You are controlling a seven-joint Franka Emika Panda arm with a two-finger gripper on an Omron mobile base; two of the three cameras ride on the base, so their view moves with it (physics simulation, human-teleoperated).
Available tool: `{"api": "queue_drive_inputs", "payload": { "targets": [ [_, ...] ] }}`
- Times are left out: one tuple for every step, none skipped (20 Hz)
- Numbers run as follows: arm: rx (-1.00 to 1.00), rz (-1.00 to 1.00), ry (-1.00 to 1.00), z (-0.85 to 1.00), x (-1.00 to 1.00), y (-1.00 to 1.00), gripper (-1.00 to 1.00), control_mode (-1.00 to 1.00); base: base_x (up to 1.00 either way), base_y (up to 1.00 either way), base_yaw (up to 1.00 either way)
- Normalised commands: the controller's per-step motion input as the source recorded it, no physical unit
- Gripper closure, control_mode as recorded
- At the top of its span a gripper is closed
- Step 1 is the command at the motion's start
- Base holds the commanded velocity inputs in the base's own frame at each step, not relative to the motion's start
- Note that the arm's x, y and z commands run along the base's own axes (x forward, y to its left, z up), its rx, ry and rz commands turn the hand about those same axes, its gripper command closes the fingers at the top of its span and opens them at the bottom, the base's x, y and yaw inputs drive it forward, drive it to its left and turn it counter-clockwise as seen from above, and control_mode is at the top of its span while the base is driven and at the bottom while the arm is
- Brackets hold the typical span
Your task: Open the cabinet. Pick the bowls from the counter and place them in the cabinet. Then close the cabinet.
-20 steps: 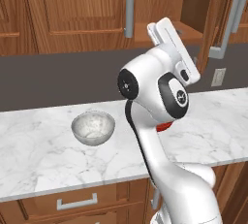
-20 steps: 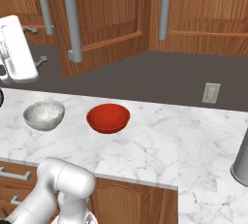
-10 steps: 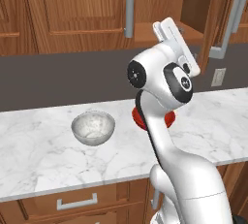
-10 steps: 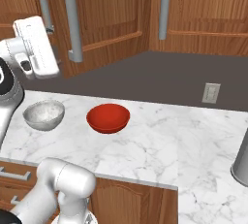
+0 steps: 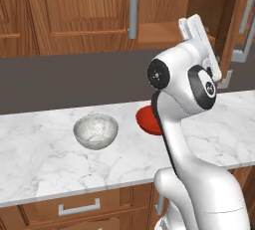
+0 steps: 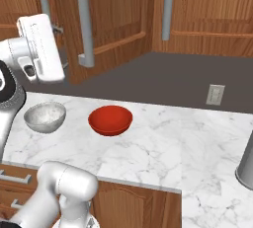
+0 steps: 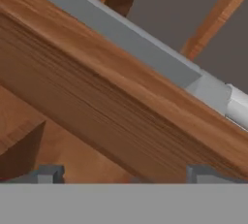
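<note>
The cabinet's right door (image 6: 111, 22) stands swung out over the counter (image 6: 163, 148), its grey bar handle (image 6: 84, 22) facing the room; in the left base view that door (image 5: 233, 22) is edge-on beside the dark inside. My gripper (image 7: 126, 174) is open and empty, raised close to the door's wooden edge (image 7: 111, 102), with the grey handle (image 7: 126, 34) running slantwise beyond it. The white hand (image 5: 198, 37) is up at cabinet height. Both bowls rest on the counter: the marble one (image 5: 95, 130) to the left, the red one (image 6: 110, 120) beside it, partly behind my arm in the left base view.
A grey metal cylinder (image 6: 245, 163) stands on the counter at the far right. A wall socket (image 6: 214, 94) sits on the dark backsplash. The left cabinet door (image 5: 84, 10) is closed. Drawers with short handles (image 5: 78, 208) run under the counter.
My arm has swung to the right and the hand has shifted a little toward the open door. The bowls have not moved, but the door has swung a little further out; the gripper stays open.
</note>
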Motion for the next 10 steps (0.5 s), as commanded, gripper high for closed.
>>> {"api": "queue_drive_inputs", "payload": {
  "targets": [
    [0.11, 0.00, -0.27, 0.36, -1.00, -0.78, -1.00, -1.00, 0.00, 0.00, 0.00],
    [0.15, 0.00, -0.23, 0.31, -1.00, -0.94, -1.00, -1.00, 0.00, 0.00, 0.00],
    [0.19, 0.00, -0.18, 0.18, -0.85, -1.00, -1.00, -1.00, 0.00, 0.00, 0.00],
    [0.19, 0.00, -0.15, 0.06, -0.66, -1.00, -1.00, -1.00, 0.00, 0.00, 0.00],
    [0.20, 0.00, -0.14, 0.00, -0.51, -1.00, -1.00, -1.00, 0.00, 0.00, 0.00],
    [0.21, 0.00, -0.10, 0.00, -0.26, -1.00, -1.00, -1.00, 0.00, 0.00, 0.00],
    [0.21, 0.00, -0.04, -0.04, 0.00, -1.00, -1.00, -1.00, 0.00, 0.00, 0.00],
    [0.23, 0.00, 0.00, -0.24, 0.12, -1.00, -1.00, -1.00, 0.00, 0.00, 0.00],
    [0.24, 0.00, 0.00, -0.39, 0.39, -1.00, -1.00, -1.00, 0.00, 0.00, 0.00],
    [0.25, 0.00, 0.00, -0.41, 0.47, -1.00, -1.00, -1.00, 0.00, 0.00, 0.00]
  ]
}}
